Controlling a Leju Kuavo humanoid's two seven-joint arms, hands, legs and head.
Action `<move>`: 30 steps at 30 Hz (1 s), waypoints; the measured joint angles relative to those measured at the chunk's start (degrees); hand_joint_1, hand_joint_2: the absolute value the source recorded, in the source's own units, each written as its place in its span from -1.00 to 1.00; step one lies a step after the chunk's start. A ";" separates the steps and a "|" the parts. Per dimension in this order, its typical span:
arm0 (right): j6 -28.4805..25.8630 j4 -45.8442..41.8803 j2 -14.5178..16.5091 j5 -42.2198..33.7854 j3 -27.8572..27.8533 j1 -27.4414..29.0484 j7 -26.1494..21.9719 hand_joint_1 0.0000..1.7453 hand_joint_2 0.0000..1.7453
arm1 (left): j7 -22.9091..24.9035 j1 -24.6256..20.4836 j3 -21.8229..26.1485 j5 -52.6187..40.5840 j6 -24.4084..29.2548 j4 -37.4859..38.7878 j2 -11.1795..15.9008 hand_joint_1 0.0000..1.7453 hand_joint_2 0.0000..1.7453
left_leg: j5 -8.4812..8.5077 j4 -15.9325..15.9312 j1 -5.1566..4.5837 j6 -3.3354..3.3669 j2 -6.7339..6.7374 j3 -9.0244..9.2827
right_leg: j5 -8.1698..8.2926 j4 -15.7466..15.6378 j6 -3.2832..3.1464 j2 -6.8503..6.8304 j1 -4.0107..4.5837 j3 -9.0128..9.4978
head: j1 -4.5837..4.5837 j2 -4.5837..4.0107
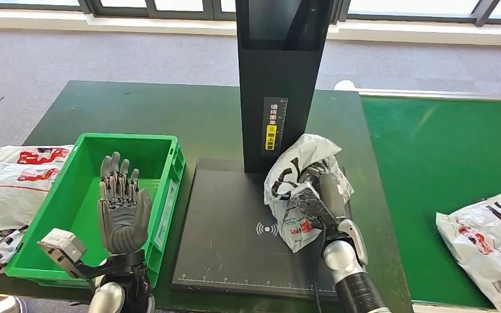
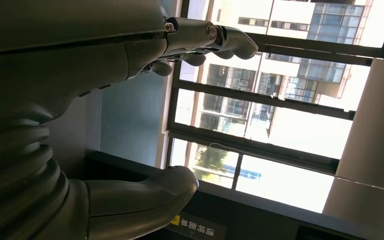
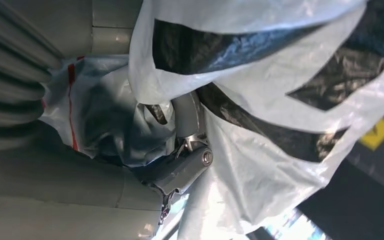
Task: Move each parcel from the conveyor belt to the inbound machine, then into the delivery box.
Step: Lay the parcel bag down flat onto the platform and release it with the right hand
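A crumpled white plastic parcel (image 1: 295, 175) with black and red print is held up over the right side of the black inbound machine's scan plate (image 1: 228, 241), beside its tall black column (image 1: 279, 78). My right hand (image 1: 316, 195) grips this parcel; up close its fingers (image 3: 182, 167) are buried in the white film (image 3: 260, 150). My left hand (image 1: 122, 203) is raised palm-up with fingers spread over the green delivery box (image 1: 163, 195), holding nothing; the same hand (image 2: 80, 125) fills the near side of the left wrist view. Another white parcel (image 1: 489, 244) lies on the green conveyor belt (image 1: 443, 150) at the right.
Several white parcels (image 1: 10, 189) are heaped left of the green box, on the dark green table (image 1: 137, 111). Grey carpet and a window line lie beyond the table. The green box interior looks bare.
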 joint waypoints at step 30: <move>36.98 13.48 -1.13 -31.77 0.12 -7.47 -1.55 -1.00 -1.00 | 0.00 0.25 -0.06 -0.12 -0.75 -0.26 0.72 -1.00 1.00 | 0.01 0.01 0.00 0.00 0.00 0.00 | 0.01 0.00 0.00 0.01 -0.01 -0.01 | 0.00 0.01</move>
